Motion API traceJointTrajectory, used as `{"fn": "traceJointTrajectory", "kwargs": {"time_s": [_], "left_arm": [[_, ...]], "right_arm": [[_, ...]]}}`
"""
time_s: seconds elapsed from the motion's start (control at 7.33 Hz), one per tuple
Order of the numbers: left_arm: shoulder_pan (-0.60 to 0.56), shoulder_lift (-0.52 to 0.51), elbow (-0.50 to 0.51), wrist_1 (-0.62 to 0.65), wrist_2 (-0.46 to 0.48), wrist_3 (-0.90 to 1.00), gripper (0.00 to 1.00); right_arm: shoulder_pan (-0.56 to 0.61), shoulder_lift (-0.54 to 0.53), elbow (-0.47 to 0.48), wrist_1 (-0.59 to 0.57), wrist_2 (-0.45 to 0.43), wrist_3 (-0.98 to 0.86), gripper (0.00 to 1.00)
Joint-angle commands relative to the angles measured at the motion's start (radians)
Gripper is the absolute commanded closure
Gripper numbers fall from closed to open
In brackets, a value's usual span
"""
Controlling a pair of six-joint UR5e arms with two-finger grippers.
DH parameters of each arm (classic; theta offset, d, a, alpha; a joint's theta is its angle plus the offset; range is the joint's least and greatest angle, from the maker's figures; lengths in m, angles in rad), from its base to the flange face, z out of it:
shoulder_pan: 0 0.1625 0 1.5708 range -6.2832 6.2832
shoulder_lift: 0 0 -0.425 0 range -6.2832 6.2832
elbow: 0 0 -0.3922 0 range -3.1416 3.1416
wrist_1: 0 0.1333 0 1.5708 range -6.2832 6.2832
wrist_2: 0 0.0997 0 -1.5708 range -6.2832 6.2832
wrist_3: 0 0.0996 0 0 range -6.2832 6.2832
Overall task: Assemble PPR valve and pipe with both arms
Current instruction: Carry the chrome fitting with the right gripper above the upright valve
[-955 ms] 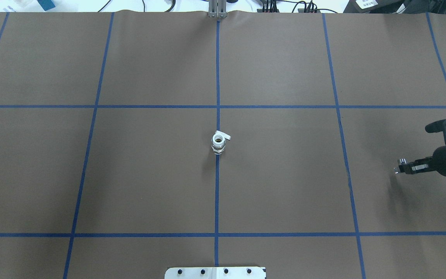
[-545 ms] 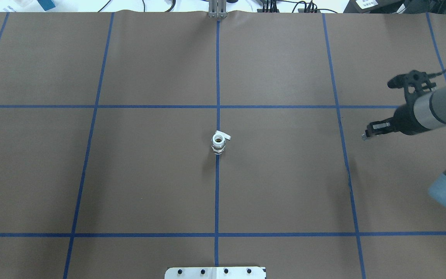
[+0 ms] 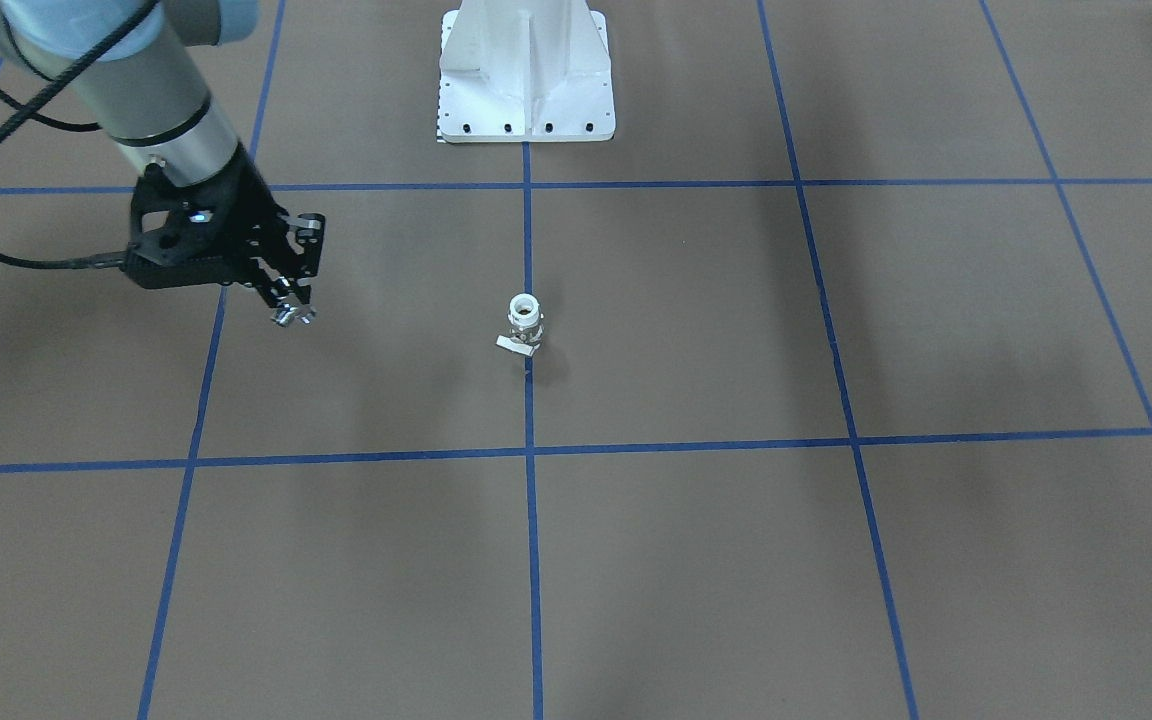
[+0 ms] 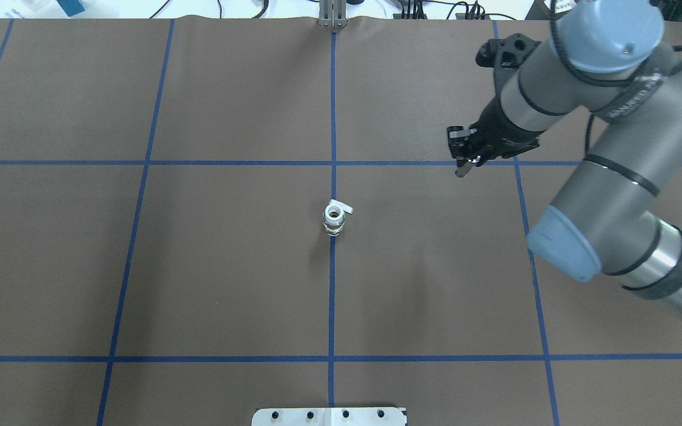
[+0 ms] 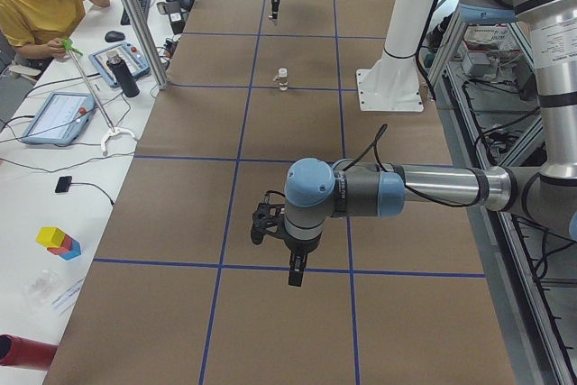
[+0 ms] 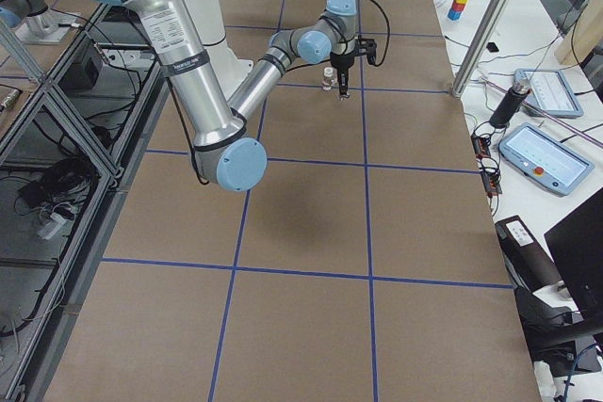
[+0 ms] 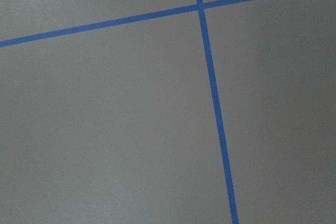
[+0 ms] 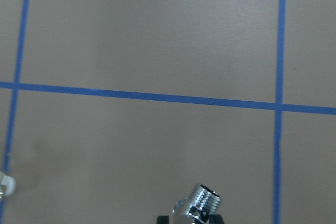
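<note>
The PPR valve [image 4: 334, 218] stands upright on the centre tape line, white collar on top, pale tab pointing far-right; it also shows in the front-facing view [image 3: 524, 322]. My right gripper [image 4: 464, 165] hangs above the table, right of and beyond the valve, shut on the small chrome pipe [image 3: 291, 316]. The pipe's threaded end shows at the bottom of the right wrist view [image 8: 202, 203]. My left gripper [image 5: 296, 275] shows only in the exterior left view, low over the table far from the valve; I cannot tell if it is open or shut.
The white bolted pedestal [image 3: 526, 70] stands at the robot's side of the table; its base plate [image 4: 329, 416] shows in the overhead view. Blue tape lines [image 4: 332, 296] grid the brown table. An operator [image 5: 45, 6] sits beside the table.
My right arm has swung in from the table's right edge toward the middle and farther away, carrying the pipe. The valve has not moved.
</note>
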Motion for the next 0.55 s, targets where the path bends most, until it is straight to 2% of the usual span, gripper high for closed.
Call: {"fn": "traceJointTrajectory", "kwargs": {"time_s": [0.0, 0.27, 0.41], "left_arm": [[-0.006, 0.0, -0.002, 0.002, 0.004, 0.0, 0.0], [-0.006, -0.001, -0.002, 0.003, 0.004, 0.0, 0.0], [-0.006, -0.001, -0.001, 0.003, 0.004, -0.001, 0.0]], "right_arm": [[-0.113, 0.234, -0.159, -0.035, -0.107, 0.197, 1.0], [-0.205, 0.371, -0.274, -0.084, -0.2, 0.303, 1.0], [-0.242, 0.385, -0.296, -0.084, -0.237, 0.331, 1.0]]}}
